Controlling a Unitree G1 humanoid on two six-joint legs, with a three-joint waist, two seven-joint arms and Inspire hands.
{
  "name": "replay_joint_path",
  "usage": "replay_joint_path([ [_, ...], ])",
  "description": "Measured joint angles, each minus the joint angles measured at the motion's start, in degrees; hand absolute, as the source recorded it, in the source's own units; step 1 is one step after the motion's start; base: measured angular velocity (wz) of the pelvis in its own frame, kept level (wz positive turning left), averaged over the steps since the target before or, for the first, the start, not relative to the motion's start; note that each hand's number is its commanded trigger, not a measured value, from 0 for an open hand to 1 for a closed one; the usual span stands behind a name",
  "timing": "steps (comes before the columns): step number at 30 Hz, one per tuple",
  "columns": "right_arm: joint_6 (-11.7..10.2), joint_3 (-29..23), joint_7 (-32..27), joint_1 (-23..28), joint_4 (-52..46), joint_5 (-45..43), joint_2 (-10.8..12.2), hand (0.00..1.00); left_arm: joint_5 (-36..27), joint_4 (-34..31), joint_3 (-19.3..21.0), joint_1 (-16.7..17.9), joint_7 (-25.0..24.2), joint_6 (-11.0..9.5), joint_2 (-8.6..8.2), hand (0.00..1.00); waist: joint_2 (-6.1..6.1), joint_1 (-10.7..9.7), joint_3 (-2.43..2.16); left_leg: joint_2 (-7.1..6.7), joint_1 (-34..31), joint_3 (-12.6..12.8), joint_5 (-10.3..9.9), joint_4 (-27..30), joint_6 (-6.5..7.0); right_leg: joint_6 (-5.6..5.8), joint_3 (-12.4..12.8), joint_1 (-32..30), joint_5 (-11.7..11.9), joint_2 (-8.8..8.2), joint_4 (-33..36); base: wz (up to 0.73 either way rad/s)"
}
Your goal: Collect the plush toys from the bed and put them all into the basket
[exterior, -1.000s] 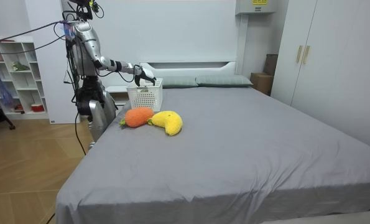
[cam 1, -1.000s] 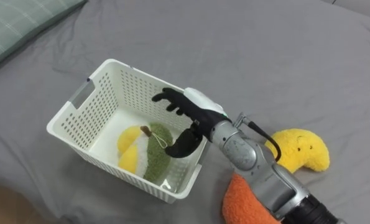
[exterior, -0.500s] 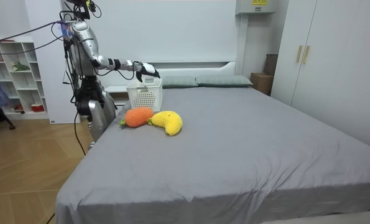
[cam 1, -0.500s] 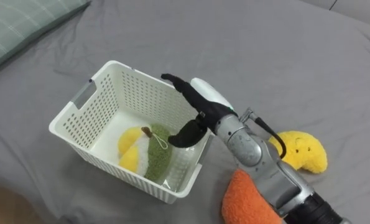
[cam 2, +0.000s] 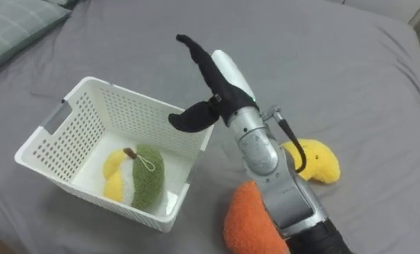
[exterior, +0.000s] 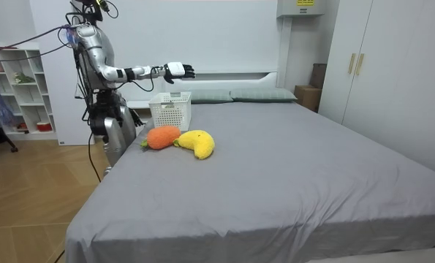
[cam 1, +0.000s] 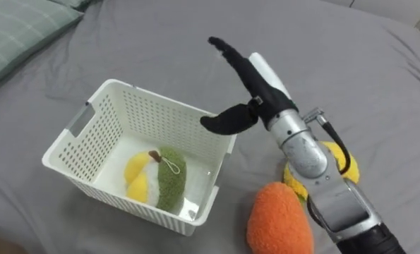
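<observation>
A white plastic basket [cam 1: 114, 116] [cam 2: 90, 106] [exterior: 170, 111] stands on the grey bed; a green and yellow plush toy [cam 1: 157, 176] [cam 2: 133, 176] lies inside it. My right hand [cam 1: 252, 85] [cam 2: 217, 77] [exterior: 175, 70] hovers open above the basket's right side, fingers stretched out, holding nothing. An orange plush toy [cam 1: 280, 222] [cam 2: 248, 222] [exterior: 161, 136] lies on the bed under my forearm. Beside it lies a yellow banana-shaped plush toy [cam 1: 347, 166] [cam 2: 315, 161] [exterior: 197, 143], partly hidden by the arm.
A green checked pillow [cam 1: 15, 32] [cam 2: 12, 25] lies at the upper left. I stand at the bed's side near its head, by a white shelf unit [exterior: 16, 88]. Wardrobes [exterior: 378, 66] line the room view's right.
My right hand has risen out of the basket and stretched its fingers, now well above the rim. The green and yellow toy stays in the basket. The head camera shifted slightly.
</observation>
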Motion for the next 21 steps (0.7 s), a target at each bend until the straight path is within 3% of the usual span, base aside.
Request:
replay_joint_path([
  [1,-0.1,-1.1,-0.8,1.0,0.0,0.0,-0.1,0.00,-0.2,0.0,0.1,0.1,0.1,0.0,-0.09,0.00,0.50,-0.4,-0.38,0.06,0.4,0.5,0.0,-0.2,0.00,0.00,0.6,0.0,0.0,0.07,0.1,-0.26],
  [2,-0.1,-1.6,-1.2,1.5,0.0,0.0,-0.2,0.00,-0.3,0.0,0.1,0.1,0.1,0.0,-0.14,0.00,0.69,-0.6,-0.41,0.09,0.6,0.8,0.0,-0.3,0.00,0.00,1.0,0.1,0.0,0.12,0.1,-0.22],
  [7,-0.1,-4.7,-4.6,4.4,1.4,3.4,-2.3,0.00,-0.3,0.0,1.2,-0.3,0.3,-0.5,-0.74,0.00,0.97,-2.2,-0.37,0.40,2.3,2.3,-0.1,-0.9,-0.13,-0.05,2.8,0.8,0.0,0.45,0.2,-0.18],
  [12,-0.1,-7.0,-5.1,4.6,2.7,5.7,-2.4,0.00,-0.4,0.0,1.3,-0.5,0.2,-0.7,-1.61,0.00,0.92,-4.5,-0.16,0.54,2.9,3.6,-0.2,-1.2,-0.07,-0.08,4.0,0.7,0.0,0.60,0.3,-0.13],
  [21,-0.1,-12.0,-6.3,4.6,7.6,5.5,-2.5,0.00,-0.6,0.2,3.3,0.2,0.2,-0.5,-1.64,0.00,0.80,-5.9,-0.04,1.01,3.1,5.4,-0.7,-1.4,-0.24,-0.02,6.3,0.1,0.1,1.21,0.1,-0.11],
])
